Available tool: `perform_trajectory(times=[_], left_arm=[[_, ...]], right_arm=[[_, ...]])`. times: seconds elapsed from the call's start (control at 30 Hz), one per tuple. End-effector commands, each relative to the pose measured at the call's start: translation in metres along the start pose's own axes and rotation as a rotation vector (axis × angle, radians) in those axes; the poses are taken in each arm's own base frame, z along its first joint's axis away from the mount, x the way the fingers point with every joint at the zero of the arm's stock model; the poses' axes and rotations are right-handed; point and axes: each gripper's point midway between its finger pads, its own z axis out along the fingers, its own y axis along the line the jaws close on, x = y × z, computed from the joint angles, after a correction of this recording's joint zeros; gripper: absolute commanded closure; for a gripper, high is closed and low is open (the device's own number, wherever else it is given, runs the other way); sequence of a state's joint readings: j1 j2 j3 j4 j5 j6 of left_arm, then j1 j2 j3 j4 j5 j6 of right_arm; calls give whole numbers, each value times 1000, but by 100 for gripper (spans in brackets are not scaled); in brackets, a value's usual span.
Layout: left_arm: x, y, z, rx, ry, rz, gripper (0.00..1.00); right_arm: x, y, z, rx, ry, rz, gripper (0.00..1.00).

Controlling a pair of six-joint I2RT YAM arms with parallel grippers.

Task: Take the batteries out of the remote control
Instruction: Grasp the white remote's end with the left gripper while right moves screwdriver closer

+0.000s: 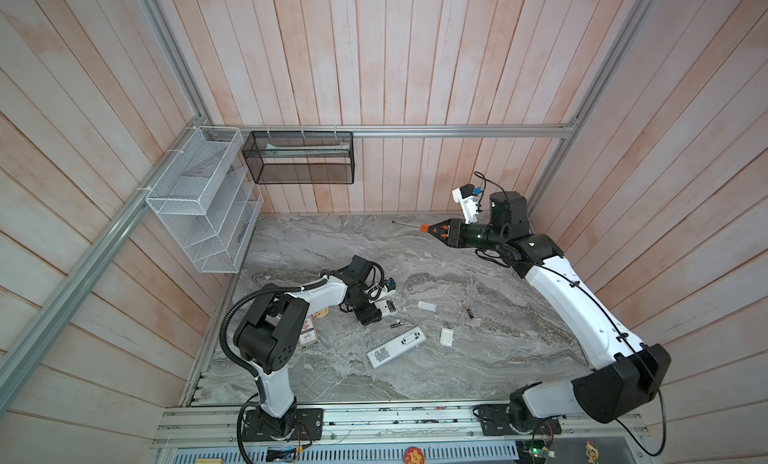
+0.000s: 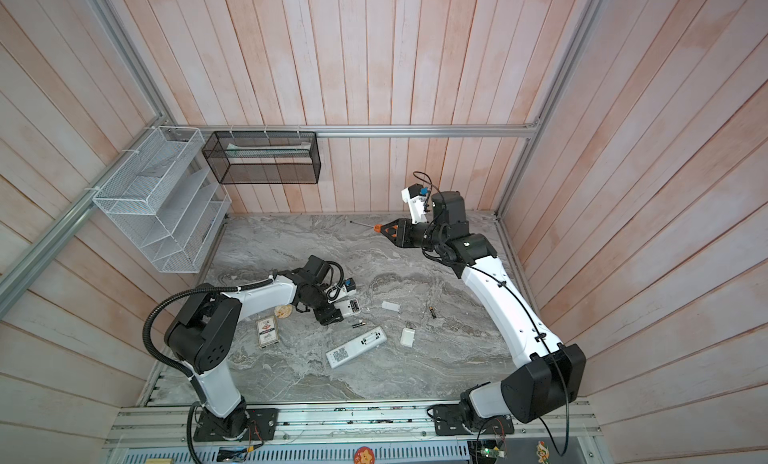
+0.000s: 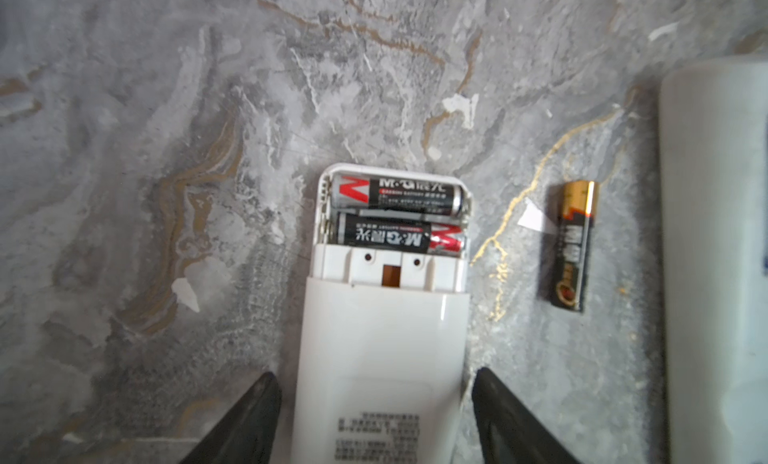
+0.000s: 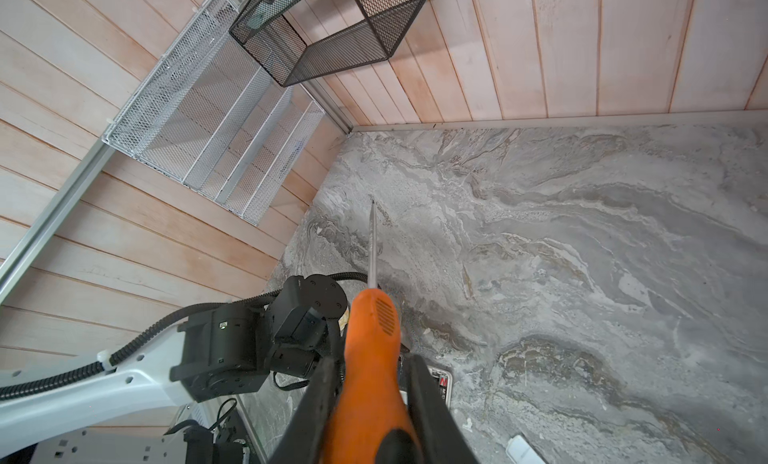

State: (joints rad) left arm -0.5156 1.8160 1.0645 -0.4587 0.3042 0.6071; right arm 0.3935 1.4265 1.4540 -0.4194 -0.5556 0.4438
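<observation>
Jaws apart, left gripper (image 3: 374, 372) straddles white plastic remote (image 3: 382, 337); 2 black cylindrical batteries (image 3: 395, 195) lie crosswise at its far end; right gripper (image 4: 370, 366) clamps orange-handled screwdriver (image 4: 374, 316).

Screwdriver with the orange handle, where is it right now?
The screwdriver is gripped in the right gripper, near the back edge of the table, close to mid-width in both top views, shaft pointing left.
</observation>
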Motion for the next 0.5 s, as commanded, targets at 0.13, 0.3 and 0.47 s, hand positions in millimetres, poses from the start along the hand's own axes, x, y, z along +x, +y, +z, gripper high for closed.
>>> perform_trajectory(times=[0.13, 0.3, 0.47], left_arm=[[33, -3, -1, -13, 46, -26, 24], [35, -4, -4, -23, 27, -18, 24], [39, -3, -10, -33, 8, -27, 23]], right_arm=[[-14, 3, 16, 28, -4, 113, 87], [-14, -7, 37, 44, 62, 177, 86], [-14, -8, 53, 43, 119, 150, 86]])
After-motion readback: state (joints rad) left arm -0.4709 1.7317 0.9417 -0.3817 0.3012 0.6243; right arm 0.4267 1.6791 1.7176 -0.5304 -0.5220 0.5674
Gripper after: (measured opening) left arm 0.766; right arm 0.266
